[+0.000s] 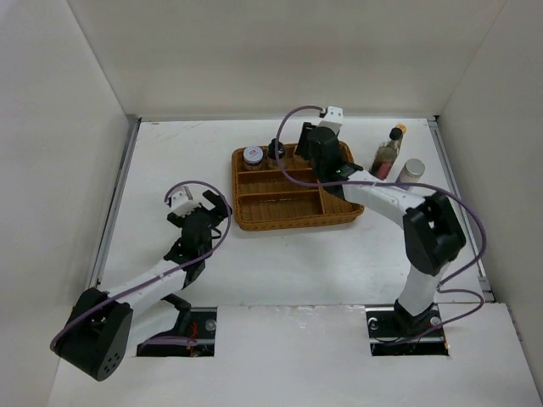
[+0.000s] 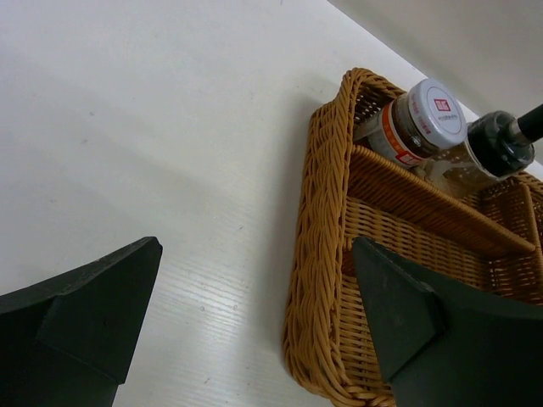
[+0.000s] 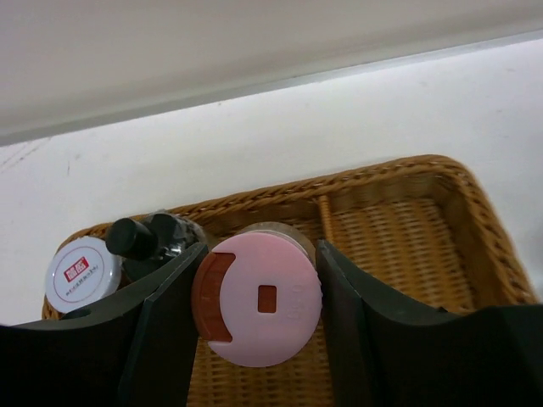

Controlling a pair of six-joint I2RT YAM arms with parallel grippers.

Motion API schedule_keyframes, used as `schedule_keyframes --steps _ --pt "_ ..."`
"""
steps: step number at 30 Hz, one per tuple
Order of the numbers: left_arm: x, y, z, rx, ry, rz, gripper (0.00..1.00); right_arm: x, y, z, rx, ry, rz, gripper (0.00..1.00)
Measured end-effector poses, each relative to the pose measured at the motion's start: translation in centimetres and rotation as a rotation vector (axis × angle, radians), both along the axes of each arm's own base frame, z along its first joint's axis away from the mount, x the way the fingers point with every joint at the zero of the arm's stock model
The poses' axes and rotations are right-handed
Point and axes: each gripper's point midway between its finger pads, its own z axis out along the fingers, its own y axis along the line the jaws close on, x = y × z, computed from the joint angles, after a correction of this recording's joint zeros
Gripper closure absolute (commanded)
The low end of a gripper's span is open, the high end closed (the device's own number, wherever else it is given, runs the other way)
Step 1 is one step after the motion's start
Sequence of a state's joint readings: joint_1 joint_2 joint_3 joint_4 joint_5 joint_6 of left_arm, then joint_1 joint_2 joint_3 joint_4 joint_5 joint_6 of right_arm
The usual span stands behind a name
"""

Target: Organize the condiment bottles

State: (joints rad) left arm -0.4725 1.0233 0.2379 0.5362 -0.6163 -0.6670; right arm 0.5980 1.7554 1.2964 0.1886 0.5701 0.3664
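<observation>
My right gripper (image 3: 260, 315) is shut on the pink-capped bottle (image 3: 270, 284), holding it above the back row of the wicker tray (image 3: 399, 222). In the top view the gripper (image 1: 320, 159) hides that bottle. The white-lidded jar (image 3: 82, 273) and the black-capped bottle (image 3: 138, 241) stand just left of it in the tray's back left compartment, also seen from above as the jar (image 1: 253, 156) and the bottle (image 1: 277, 151). The yellow-capped dark sauce bottle (image 1: 390, 146) and the white-blue cylinder (image 1: 412, 170) stand on the table right of the tray. My left gripper (image 1: 212, 203) is open and empty, left of the tray.
The left wrist view shows the tray's left rim (image 2: 327, 254) between my open fingers, with the jar (image 2: 424, 119) and black-capped bottle (image 2: 501, 144) beyond. The tray's front compartments (image 1: 280, 206) hold nothing. White walls close in the table on three sides.
</observation>
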Motion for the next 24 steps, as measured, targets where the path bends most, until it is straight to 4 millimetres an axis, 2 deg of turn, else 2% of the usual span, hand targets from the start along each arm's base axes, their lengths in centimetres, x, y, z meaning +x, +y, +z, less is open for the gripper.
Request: schedule_keyframes --steps 4,9,12,19,24 --pt "0.6 0.1 0.6 0.001 0.025 0.040 0.00 1.9 2.1 -2.0 -0.010 0.030 0.044 0.54" --pt "1.2 0.2 1.5 0.015 0.073 0.066 0.00 3.1 3.4 -3.5 -0.014 0.050 0.069 0.54" --pt "1.3 0.4 1.6 0.017 0.093 0.067 0.00 3.2 3.5 -4.6 -0.025 0.069 0.070 0.53" --pt "1.4 1.4 0.4 -0.008 0.152 0.042 0.00 3.4 3.4 -7.6 -0.062 0.119 0.054 0.53" --pt "1.5 0.9 0.2 -0.024 0.157 0.008 0.00 3.6 3.1 -7.7 -0.074 0.125 0.036 0.46"
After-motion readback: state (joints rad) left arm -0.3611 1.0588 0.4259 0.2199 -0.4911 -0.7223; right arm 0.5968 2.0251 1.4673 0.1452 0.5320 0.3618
